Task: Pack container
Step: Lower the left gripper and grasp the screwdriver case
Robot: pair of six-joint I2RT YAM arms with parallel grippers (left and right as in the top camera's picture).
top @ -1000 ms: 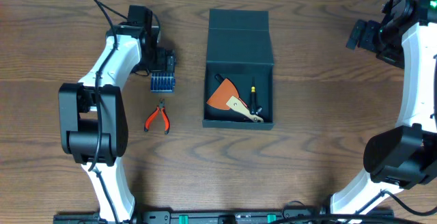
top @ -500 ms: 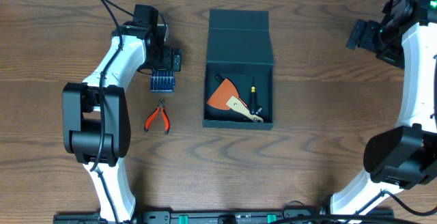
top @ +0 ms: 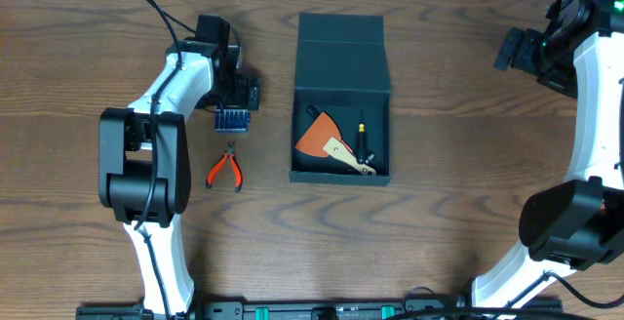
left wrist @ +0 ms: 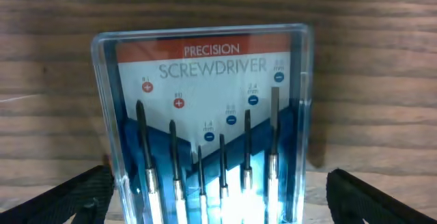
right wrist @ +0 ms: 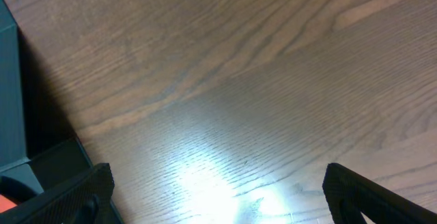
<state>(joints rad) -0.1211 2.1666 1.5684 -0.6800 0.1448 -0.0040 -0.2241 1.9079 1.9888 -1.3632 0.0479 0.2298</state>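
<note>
Left wrist view reads "PRECISION SCREWDRIVER" on the blue case [left wrist: 205, 115] — illegible from overhead. Left arm folded inward; left gripper [left wrist: 220, 200] over the case, jaws spread wide — holding nothing.

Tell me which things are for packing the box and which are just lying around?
For the job: container, precision screwdriver set, orange-handled pliers, plus the orange scraper and slim black item already inside the container.
Just lying about: nothing that I can see on the wooden table.

The container [top: 341, 55] is dark teal, the screwdriver case [top: 232, 119] blue, the pliers [top: 225, 169] orange-handled.
</note>
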